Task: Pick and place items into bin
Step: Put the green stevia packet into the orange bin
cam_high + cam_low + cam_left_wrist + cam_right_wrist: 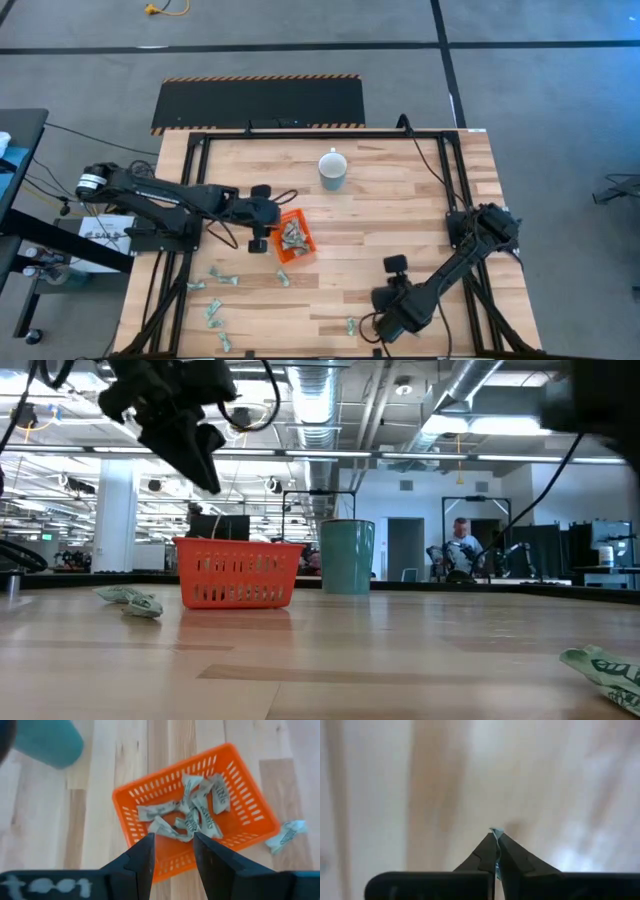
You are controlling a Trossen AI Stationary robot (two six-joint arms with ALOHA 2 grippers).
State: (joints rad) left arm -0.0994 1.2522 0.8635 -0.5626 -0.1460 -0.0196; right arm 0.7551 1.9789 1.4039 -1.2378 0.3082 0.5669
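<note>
Left gripper (173, 851) hangs open and empty over the orange bin (250, 795), likely positioned for dropping; several wrapped items (192, 815) lie inside. Right gripper (496, 847) is pinched on 1 pale scrap, probably an item.

Text like "toot" legible on left gripper, wrapper print perhaps blurred
</note>
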